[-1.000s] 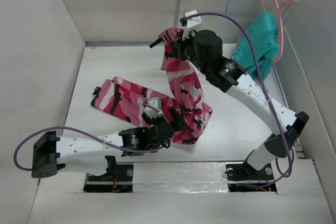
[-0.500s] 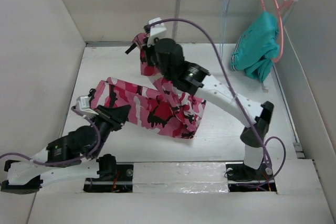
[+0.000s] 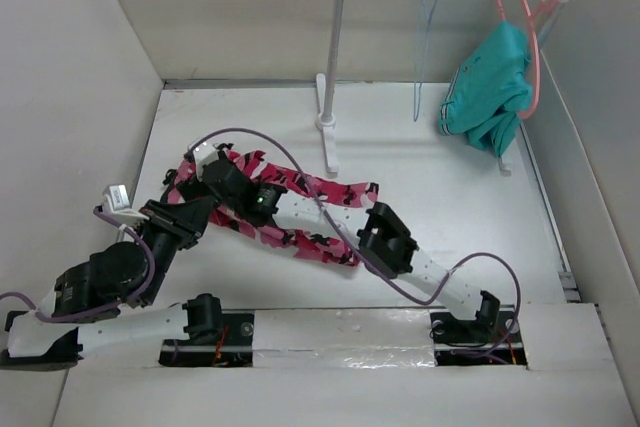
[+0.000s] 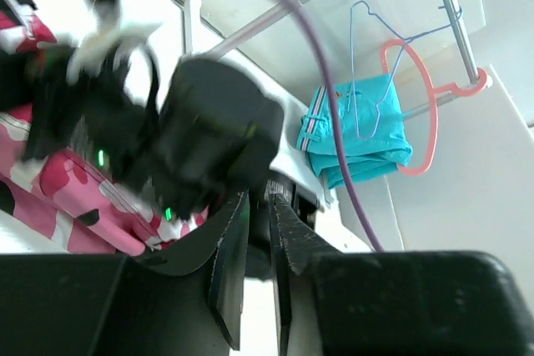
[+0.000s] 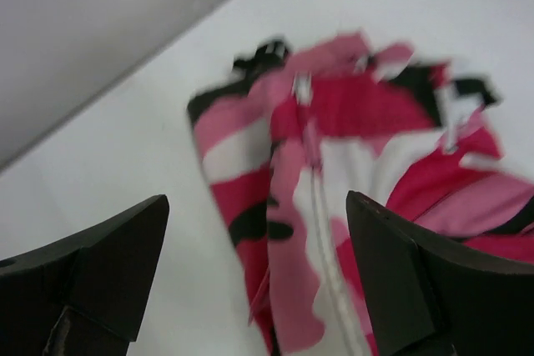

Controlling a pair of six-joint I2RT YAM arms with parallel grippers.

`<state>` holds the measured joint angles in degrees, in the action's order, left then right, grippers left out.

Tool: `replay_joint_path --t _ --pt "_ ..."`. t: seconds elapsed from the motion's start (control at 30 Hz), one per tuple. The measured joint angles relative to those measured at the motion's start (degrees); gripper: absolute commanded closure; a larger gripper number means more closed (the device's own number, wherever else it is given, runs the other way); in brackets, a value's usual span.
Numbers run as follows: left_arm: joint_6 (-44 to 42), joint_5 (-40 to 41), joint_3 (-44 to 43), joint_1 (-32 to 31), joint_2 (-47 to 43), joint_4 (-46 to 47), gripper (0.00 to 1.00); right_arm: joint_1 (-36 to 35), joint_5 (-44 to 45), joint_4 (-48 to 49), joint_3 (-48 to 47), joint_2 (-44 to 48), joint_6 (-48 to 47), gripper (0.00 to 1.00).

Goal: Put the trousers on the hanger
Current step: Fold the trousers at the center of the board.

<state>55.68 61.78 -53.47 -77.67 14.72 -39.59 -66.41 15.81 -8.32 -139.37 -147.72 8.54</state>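
Smooth white tabletop (image 3: pixel 450 197), soft camouflage-print trousers (image 5: pixel 334 164) flat beneath wide-apart right fingers (image 5: pixel 108 264), left fingers (image 4: pixel 229 273) nearly together

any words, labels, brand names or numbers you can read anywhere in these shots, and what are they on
None: no readable text in any view.
The trousers show only camouflage print, no label or lettering.
The teal garment shows only stripes at one edge, no lettering.
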Motion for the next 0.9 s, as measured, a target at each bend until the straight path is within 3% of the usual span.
replay_joint_path --t 0.13,0.23,0.3,0.37,0.47,0.63,0.83,0.9 --pt "-0.24 1.14 0.17 0.00 -0.59 0.22 0.80 -0.61 -2.03 2.51 20.52 11.65 0.74 0.08" --pt "-0.39 1.90 0.79 0.00 0.90 0.98 0.74 0.46 -1.49 6.10 36.24 26.03 0.52 0.23" --pt "-0.28 2.75 1.44 0.02 3.74 1.68 0.70 1.31 0.22 10.40 47.23 37.90 0.39 0.66" --pt "-0.09 3.58 2.21 0.02 8.61 2.60 0.67 2.51 1.75 15.93 56.87 49.13 0.83 1.00" --pt "0.48 4.57 2.86 0.02 19.39 3.65 0.62 3.65 3.96 21.62 66.90 60.54 1.97 1.00" --pt "-0.44 3.13 2.75 3.89 37.46 7.37 0.54 3.28 6.29 25.03 86.03 67.41 5.53 0.96" --pt "-12.44 -20.02 5.40 36.28 45.64 25.57 0.53 1.36 6.62 21.57 102.68 69.94 9.42 0.77" --pt "-14.93 -27.71 5.81 45.83 47.65 29.38 0.54 0.22 7.04 21.64 103.23 70.01 10.14 0.61"
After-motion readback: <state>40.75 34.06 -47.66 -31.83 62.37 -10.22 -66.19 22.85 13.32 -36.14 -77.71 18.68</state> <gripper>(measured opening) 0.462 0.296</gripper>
